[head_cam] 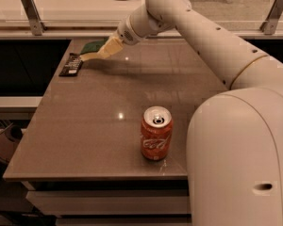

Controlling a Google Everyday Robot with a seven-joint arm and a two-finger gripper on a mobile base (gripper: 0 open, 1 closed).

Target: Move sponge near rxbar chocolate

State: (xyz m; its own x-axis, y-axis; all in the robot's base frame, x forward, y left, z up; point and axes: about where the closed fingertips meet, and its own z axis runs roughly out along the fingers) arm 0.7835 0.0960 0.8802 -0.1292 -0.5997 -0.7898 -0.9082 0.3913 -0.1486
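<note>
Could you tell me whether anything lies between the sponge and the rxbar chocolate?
Nothing visible does. The gripper is releasing the sponge at the far left corner of the table, just beside the rxbar chocolate, with no object between them. The soda can stands well away, near the front edge.

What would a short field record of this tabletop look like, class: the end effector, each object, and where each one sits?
end effector: over the table's far left corner, opening around the sponge
sponge: green top showing, just right of the bar and slightly farther back
rxbar chocolate: black wrapper, lying flat at the far left edge
soda can: orange-red, upright, near the front edge, apart from the others
table: brown top
arm: white, reaching in from the right
</note>
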